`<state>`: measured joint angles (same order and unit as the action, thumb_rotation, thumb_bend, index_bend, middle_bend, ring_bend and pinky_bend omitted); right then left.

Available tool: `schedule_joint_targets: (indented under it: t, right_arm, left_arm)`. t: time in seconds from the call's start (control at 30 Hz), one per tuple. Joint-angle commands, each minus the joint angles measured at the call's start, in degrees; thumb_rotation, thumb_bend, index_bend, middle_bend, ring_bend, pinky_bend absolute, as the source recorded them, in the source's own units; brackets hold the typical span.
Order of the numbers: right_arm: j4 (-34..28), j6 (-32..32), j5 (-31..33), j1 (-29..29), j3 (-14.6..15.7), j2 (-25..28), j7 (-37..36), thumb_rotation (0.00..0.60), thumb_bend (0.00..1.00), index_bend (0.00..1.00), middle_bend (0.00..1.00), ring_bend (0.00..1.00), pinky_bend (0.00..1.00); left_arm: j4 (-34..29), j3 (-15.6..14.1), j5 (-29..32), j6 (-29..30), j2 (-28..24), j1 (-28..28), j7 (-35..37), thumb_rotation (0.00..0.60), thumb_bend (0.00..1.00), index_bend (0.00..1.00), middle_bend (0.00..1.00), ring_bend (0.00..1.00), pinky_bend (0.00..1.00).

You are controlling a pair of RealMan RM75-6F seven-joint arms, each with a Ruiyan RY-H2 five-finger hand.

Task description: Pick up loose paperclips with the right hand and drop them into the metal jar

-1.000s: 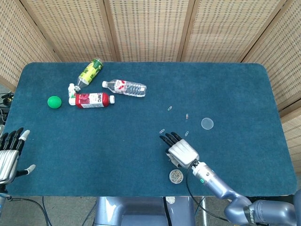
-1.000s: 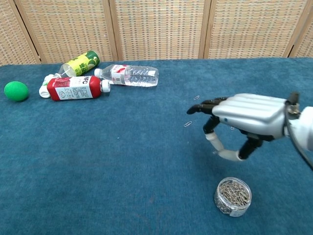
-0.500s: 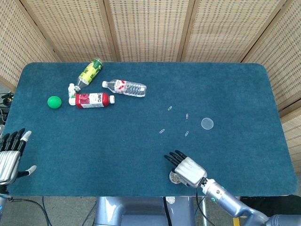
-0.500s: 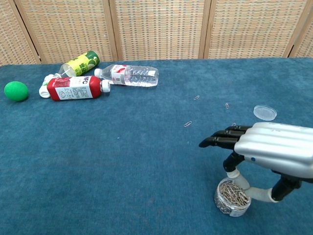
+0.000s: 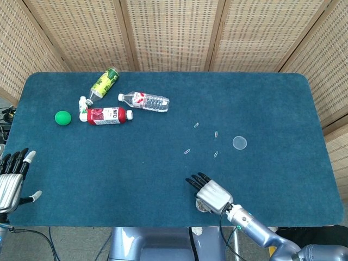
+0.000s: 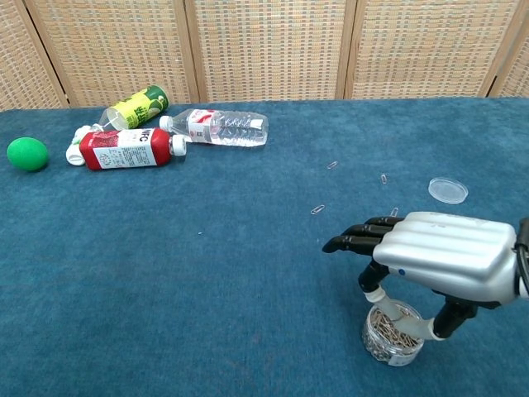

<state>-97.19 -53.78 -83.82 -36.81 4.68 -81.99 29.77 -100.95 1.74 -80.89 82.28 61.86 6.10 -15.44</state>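
Note:
The metal jar (image 6: 393, 335), full of paperclips, stands near the table's front edge; in the head view only its rim (image 5: 201, 206) peeks out from under my right hand (image 5: 212, 193). That hand (image 6: 438, 260) hovers just over the jar, long fingers stretched to the left, thumb (image 6: 374, 291) curving down to meet one finger above the jar's mouth. Whether a clip is pinched there is hidden. Several loose paperclips (image 5: 187, 151) (image 6: 317, 209) lie on the blue cloth beyond the hand. My left hand (image 5: 11, 176) rests at the left edge, fingers apart, holding nothing.
A clear round lid (image 5: 240, 142) (image 6: 448, 190) lies right of the clips. At the back left lie a red bottle (image 5: 109, 115), a clear water bottle (image 5: 145, 100), a green-yellow can (image 5: 104, 82) and a green ball (image 5: 63, 117). Wicker screens stand behind the table.
My right hand drew back from the loose clips toward the front edge, came over the jar and sank closer to its mouth. The left hand stayed put.

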Motion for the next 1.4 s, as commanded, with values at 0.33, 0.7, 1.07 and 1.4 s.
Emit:
schedule_joint_targets:
  t: [0.33, 0.7, 1.07, 1.4]
  right_arm:
    - [-2.1, 0.8, 1.9, -0.1, -0.8, 1.1, 2.5, 0.600, 0.38, 0.47, 0.05, 0.00, 0.08]
    - [-3.5, 0.4, 1.8, 0.3, -0.9, 2.2, 2.9, 0.600, 0.38, 0.47, 0.05, 0.00, 0.08]
    - [-4.1, -1.4, 2.3, 0.0, -4.2, 3.1, 0.4, 0.600, 0.38, 0.47, 0.05, 0.00, 0.08]
    - [6.2, 0.1, 16.8, -3.8, -14.6, 0.5, -2.4, 0.600, 0.35, 0.32, 0.01, 0.00, 0.08]
  left_arm:
    - [-0.1, 0.0, 0.0, 0.0, -0.1, -0.1, 0.1, 0.600, 0.00, 0.00, 0.00, 0.00, 0.00]
    - [-0.1, 0.0, -0.1, 0.1, -0.2, -0.1, 0.2, 0.600, 0.00, 0.00, 0.00, 0.00, 0.00]
    - [-0.1, 0.1, 0.1, 0.1, -0.2, -0.1, 0.1, 0.600, 0.00, 0.00, 0.00, 0.00, 0.00]
    - [0.4, 0.5, 1.3, -0.9, 0.2, 0.4, 0.0, 0.600, 0.00, 0.00, 0.00, 0.00, 0.00]
